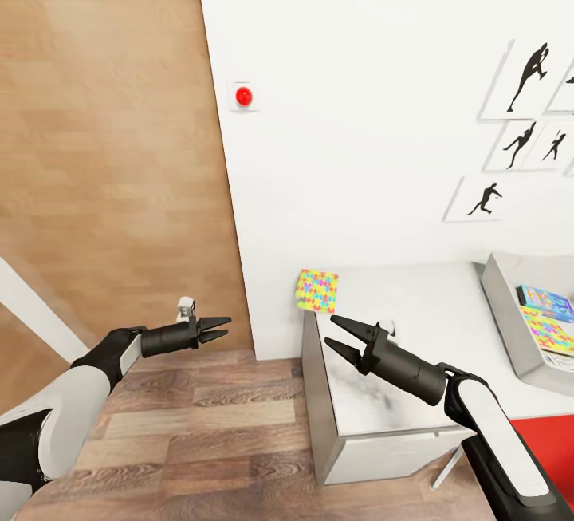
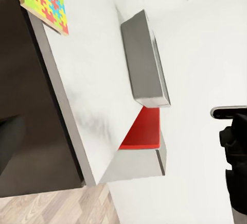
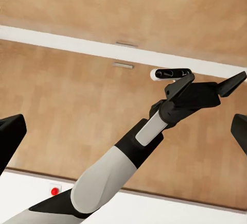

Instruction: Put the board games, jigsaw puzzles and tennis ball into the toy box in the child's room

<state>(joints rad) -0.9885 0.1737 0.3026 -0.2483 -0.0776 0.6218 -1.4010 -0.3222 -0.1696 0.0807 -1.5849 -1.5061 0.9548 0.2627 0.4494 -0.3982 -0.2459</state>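
Toy box (image 1: 510,321): grey sloped walls, flat games inside.

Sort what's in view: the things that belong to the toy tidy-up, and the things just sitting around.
Belongs to the job:
jigsaw puzzle at the table's far corner
toy box, already holding a board game and a second puzzle

Just there:
red wall button
silhouette pictures
wooden door

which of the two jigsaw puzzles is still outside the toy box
The jigsaw puzzle at the table's far left corner, overhanging the edge. The other puzzle already lies inside the grey toy box.
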